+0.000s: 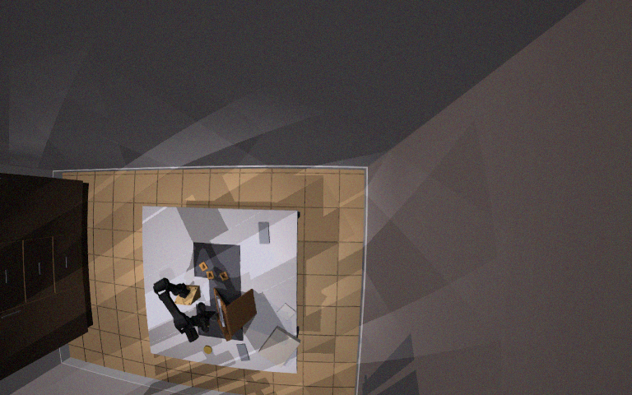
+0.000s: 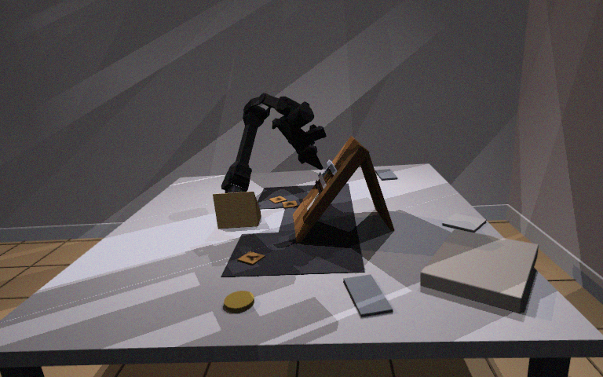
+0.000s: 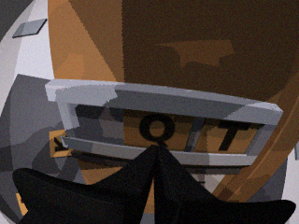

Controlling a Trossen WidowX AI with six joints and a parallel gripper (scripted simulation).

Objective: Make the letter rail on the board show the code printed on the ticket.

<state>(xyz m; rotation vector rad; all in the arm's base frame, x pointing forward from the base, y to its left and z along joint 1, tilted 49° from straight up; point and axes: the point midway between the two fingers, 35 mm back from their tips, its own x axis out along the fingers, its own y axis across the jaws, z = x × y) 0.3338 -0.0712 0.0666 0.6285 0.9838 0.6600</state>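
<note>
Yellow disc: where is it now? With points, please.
In the exterior view, the yellow disc (image 1: 207,349) (image 2: 239,301) lies near the counter's front edge, left of the closest grey slab (image 1: 243,351) (image 2: 367,294).

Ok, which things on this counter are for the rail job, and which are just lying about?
Job:
- board
- rail
- Q tile
- T tile
- loose tiles

Lying about:
- yellow disc
- thick beige slab
</note>
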